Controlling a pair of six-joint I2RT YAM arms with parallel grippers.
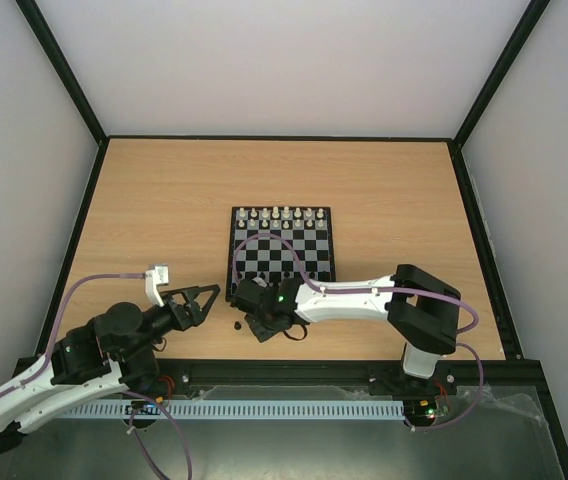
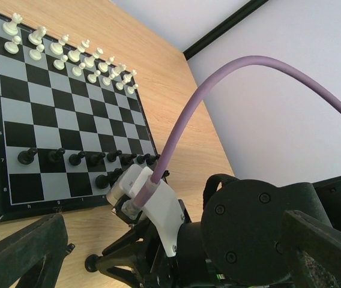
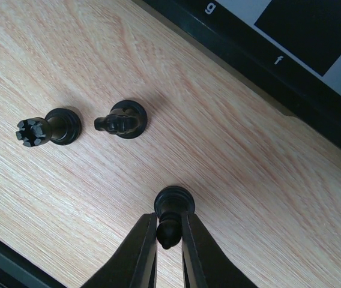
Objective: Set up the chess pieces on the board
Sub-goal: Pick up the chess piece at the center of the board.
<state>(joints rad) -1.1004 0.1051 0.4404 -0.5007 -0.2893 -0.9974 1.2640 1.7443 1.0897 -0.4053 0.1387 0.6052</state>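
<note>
- Dark piece (image 3: 174,200) sits on the table (image 3: 248,198), just off the board (image 3: 290,84), head pointing up.
- Right gripper (image 3: 169,223) straddles that head, jaws apparently clamped on it.
- Left gripper (image 1: 209,303) is farther off, jaws wide apart.

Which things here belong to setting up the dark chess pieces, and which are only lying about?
Belong to the job: board, dark pieces standing on it, dark rook and dark knight on the table, third dark piece pinched by the right gripper.
Only lying about: white pieces in their rows, purple cable, open left gripper.
</note>
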